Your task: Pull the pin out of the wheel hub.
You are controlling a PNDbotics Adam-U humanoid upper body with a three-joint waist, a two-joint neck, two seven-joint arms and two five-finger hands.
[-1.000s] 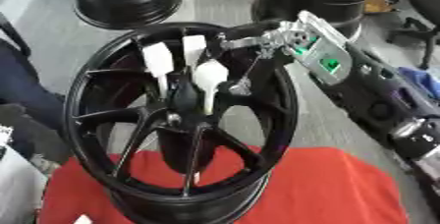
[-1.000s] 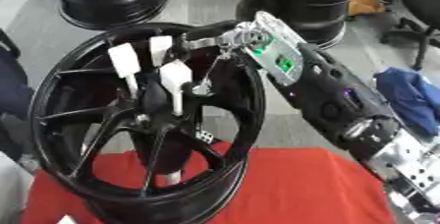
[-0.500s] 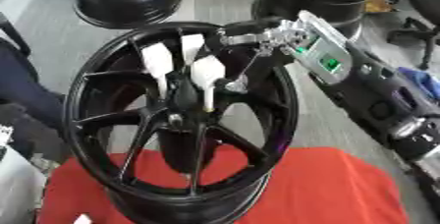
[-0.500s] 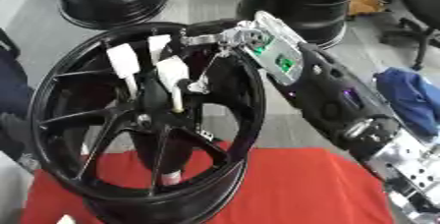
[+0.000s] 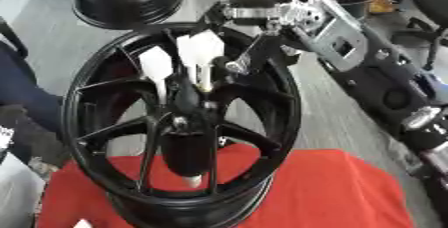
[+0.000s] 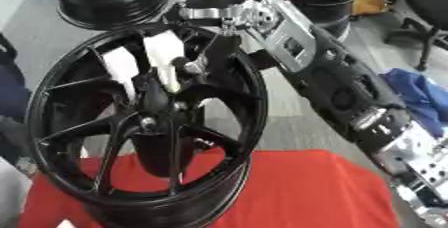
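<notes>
The black wheel (image 5: 175, 137) lies flat on a red cloth (image 5: 332, 192), three white pins (image 5: 199, 52) sticking out just above its hub (image 5: 188, 122), and the right hand (image 5: 254, 32) at the wheel's upper rim curls around one pin.

Even, fairly bright indoor light; both views soft and blurred, shadows faint

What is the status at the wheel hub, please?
Right hand shut on white pin above the hub. Two more white pins beside it. Wheel flat on red cloth. Left hand unseen.
</notes>
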